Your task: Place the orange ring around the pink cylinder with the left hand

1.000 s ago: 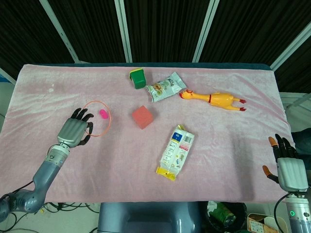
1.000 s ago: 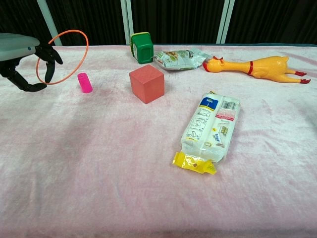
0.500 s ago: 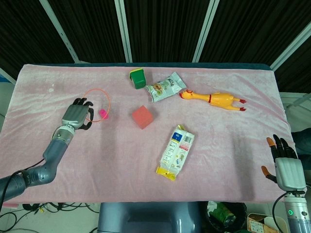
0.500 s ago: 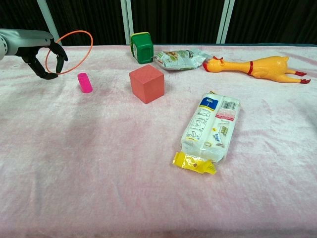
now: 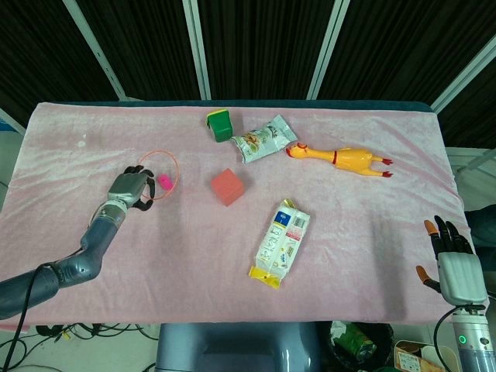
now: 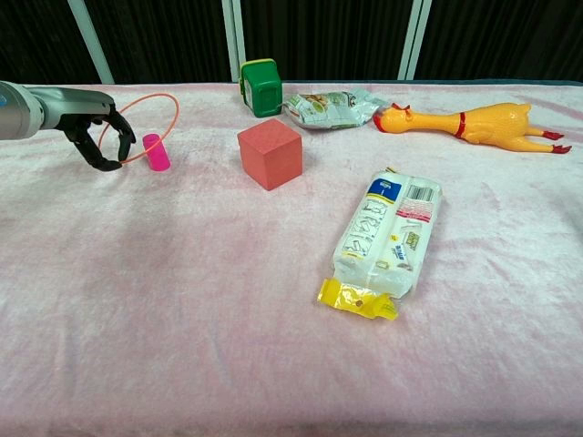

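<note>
My left hand grips the near rim of the thin orange ring. The ring is tilted and hangs low over the small pink cylinder, which stands upright on the pink cloth; in the head view the cylinder shows inside the ring's outline. Whether the ring touches the cloth, I cannot tell. My right hand hovers off the table's near right corner, fingers spread, holding nothing; the chest view does not show it.
A red cube sits right of the cylinder. Behind it are a green block, a snack bag and a rubber chicken. A white packet lies mid-table.
My left hand carried the ring right and downward, from held up left of the cylinder to low over it. The right hand barely shifted.
</note>
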`<state>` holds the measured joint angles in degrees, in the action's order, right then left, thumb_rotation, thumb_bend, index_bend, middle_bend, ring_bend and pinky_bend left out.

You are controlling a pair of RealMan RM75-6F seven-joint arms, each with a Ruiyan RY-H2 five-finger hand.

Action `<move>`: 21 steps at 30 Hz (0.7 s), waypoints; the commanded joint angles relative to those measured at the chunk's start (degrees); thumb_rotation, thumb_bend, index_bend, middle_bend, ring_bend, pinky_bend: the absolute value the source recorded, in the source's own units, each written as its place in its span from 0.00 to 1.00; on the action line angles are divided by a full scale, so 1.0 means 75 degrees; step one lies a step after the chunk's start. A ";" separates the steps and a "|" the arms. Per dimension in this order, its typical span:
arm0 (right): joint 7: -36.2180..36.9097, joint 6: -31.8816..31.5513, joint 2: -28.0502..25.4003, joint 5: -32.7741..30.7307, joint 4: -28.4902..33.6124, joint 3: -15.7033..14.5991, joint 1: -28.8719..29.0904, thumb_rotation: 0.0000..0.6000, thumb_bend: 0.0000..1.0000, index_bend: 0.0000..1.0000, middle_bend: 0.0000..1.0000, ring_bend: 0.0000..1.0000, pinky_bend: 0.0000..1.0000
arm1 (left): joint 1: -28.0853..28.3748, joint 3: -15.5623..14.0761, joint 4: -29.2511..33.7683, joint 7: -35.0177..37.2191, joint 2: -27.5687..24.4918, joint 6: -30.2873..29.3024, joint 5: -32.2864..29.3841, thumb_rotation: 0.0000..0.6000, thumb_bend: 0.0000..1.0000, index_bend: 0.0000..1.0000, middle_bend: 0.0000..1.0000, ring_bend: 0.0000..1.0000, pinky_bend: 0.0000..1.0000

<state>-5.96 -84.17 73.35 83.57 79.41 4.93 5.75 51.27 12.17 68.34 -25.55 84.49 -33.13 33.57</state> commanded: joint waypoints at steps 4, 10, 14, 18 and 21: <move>-0.0029 -0.0008 -0.0012 -0.0009 0.0037 0.0001 -0.0009 1.00 0.18 0.00 0.00 0.00 0.18 | 0.0167 -0.0187 -0.0110 0.0147 0.0054 0.0081 -0.0076 1.00 0.25 0.52 0.15 0.00 0.00; -0.0038 -0.0016 -0.0021 0.0018 0.0065 -0.0006 -0.0007 1.00 0.18 0.00 0.00 0.00 0.18 | 0.0267 -0.0301 0.0067 0.0294 -0.0063 0.0053 -0.0073 1.00 0.23 0.50 0.16 0.00 0.00; -0.0021 -0.0010 -0.0042 0.0010 0.0082 -0.0002 -0.0009 1.00 0.18 0.00 0.00 0.00 0.18 | 0.0356 -0.0396 0.0199 0.0347 -0.0120 0.0056 -0.0082 1.00 0.23 0.49 0.16 0.00 0.00; 0.0004 -0.0031 -0.0063 -0.0004 0.0089 0.0014 -0.0020 1.00 0.18 0.00 0.00 0.00 0.18 | 0.0397 -0.0476 0.0383 0.0393 -0.0206 -0.0030 -0.0029 1.00 0.23 0.49 0.16 0.00 0.00; 0.0024 -0.0052 -0.0081 0.0001 0.0091 0.0024 -0.0025 1.00 0.18 0.00 0.00 0.00 0.18 | 0.0335 -0.0454 0.0917 0.0459 -0.0544 -0.0304 0.0148 1.00 0.23 0.48 0.16 0.00 0.00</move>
<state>-5.78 -84.55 72.75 83.58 80.08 5.10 5.57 54.11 8.72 72.58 -22.49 82.14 -33.95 33.69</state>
